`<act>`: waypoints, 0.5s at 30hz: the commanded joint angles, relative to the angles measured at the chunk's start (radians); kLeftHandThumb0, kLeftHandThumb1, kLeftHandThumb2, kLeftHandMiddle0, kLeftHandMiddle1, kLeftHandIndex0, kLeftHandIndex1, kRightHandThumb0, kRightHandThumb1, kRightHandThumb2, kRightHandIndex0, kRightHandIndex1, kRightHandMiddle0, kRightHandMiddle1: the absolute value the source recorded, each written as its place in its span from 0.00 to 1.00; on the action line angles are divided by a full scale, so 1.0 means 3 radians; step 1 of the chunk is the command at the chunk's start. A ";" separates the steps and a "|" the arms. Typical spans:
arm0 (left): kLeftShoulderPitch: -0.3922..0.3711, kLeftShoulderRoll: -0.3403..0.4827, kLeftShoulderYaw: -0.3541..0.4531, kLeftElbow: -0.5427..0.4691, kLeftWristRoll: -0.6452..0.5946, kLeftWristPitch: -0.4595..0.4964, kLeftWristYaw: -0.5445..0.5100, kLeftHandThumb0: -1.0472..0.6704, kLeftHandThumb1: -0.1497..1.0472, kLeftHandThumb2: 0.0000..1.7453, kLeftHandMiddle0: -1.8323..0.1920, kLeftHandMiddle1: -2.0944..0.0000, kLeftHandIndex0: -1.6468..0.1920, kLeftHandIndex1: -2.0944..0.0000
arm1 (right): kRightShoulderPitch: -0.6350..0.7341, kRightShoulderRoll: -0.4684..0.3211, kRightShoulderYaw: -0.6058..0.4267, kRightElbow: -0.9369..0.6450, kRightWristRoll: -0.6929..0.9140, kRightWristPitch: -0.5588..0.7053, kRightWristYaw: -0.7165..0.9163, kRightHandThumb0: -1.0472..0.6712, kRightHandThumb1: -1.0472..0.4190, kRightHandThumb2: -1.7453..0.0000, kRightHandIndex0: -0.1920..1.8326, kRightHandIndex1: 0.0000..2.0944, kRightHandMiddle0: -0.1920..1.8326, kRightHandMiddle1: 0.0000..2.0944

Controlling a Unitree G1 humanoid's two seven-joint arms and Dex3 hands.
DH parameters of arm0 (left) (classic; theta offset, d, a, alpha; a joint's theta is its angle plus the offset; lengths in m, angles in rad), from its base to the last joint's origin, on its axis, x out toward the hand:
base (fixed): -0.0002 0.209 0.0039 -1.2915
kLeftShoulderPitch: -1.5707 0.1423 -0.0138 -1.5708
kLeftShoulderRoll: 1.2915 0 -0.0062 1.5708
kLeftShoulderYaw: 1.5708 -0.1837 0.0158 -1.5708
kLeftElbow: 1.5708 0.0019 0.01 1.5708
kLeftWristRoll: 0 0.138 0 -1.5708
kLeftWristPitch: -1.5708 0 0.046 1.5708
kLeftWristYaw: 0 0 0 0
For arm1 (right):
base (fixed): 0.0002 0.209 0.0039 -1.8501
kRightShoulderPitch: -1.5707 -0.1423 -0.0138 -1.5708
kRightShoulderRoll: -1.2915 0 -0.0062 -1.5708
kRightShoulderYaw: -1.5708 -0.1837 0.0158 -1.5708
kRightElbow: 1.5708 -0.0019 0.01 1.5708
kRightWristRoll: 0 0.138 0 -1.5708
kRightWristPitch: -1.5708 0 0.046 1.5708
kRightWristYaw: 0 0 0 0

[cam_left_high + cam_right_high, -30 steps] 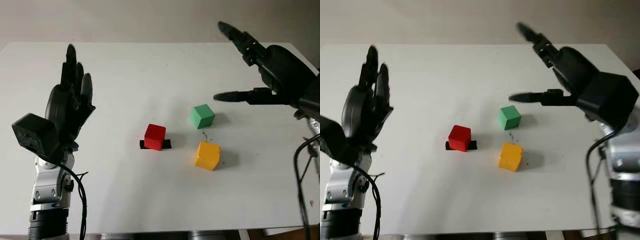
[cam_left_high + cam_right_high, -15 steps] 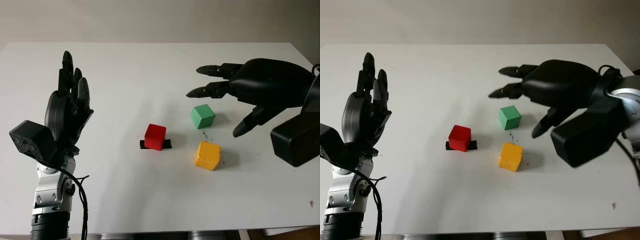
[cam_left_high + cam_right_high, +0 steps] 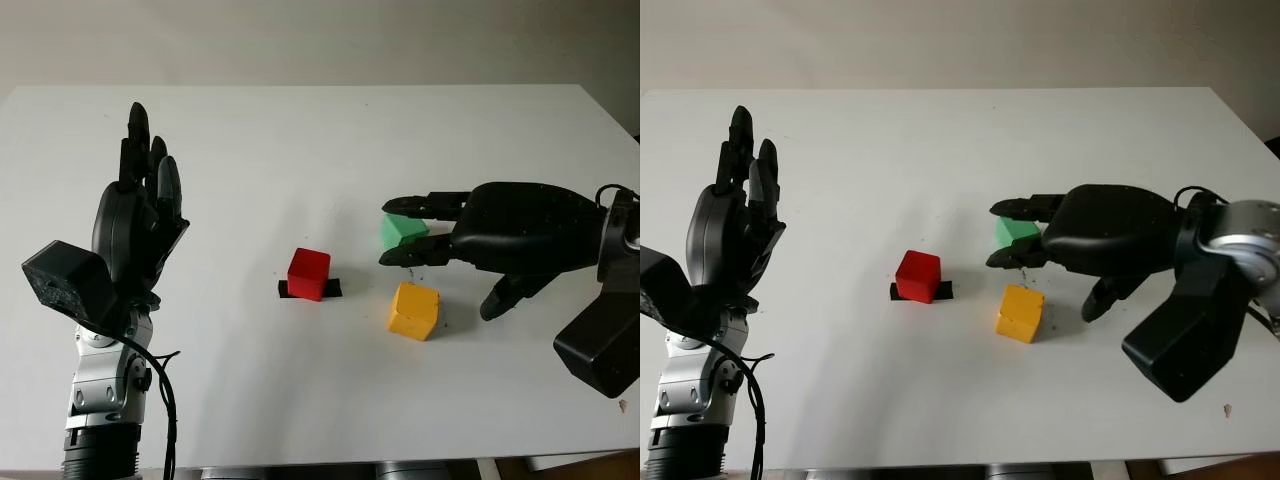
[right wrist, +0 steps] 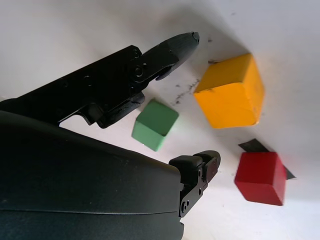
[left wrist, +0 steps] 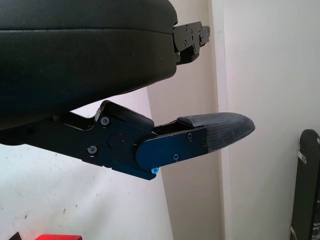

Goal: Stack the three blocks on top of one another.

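Note:
On the white table (image 3: 250, 130) a red block (image 3: 309, 273) sits on a black tape mark (image 3: 334, 288) near the middle. To its right lies a green block (image 3: 402, 229), with a yellow block (image 3: 415, 310) in front of it. My right hand (image 3: 425, 250) hovers low over the green block, open. In the right wrist view the green block (image 4: 155, 124) lies between two fingers (image 4: 170, 50) with gaps on both sides, and the yellow block (image 4: 230, 91) and red block (image 4: 261, 177) lie beyond. My left hand (image 3: 135, 225) is raised at the left, open.
The table's right edge (image 3: 610, 120) runs close behind my right arm. Small dark specks mark the surface between the green and yellow blocks. Bare table lies between my left hand and the red block.
My right hand swung down from high at the back right to low over the green block, its fingers now on either side of it. The left hand barely moved.

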 commanded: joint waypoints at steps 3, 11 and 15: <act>-0.0028 0.0029 -0.0020 -0.0042 -0.0016 0.0030 -0.0024 0.18 1.00 0.36 0.98 0.97 0.98 0.97 | 0.0137 0.0095 0.0000 0.0043 0.0016 -0.0180 -0.0222 0.29 0.16 0.97 0.09 0.02 0.28 0.04; -0.0021 0.0040 -0.0039 -0.0055 -0.0004 0.0055 -0.0032 0.19 1.00 0.35 0.98 0.97 0.97 0.97 | 0.0260 0.0268 0.0006 0.0289 -0.0216 -0.0425 -0.0731 0.33 0.14 0.97 0.11 0.03 0.30 0.05; -0.0024 0.0031 -0.0048 -0.0071 0.0007 0.0079 -0.0013 0.18 1.00 0.34 0.97 0.97 0.97 0.97 | 0.0276 0.0334 0.0016 0.0323 -0.0296 -0.0465 -0.0879 0.33 0.14 0.97 0.12 0.03 0.32 0.06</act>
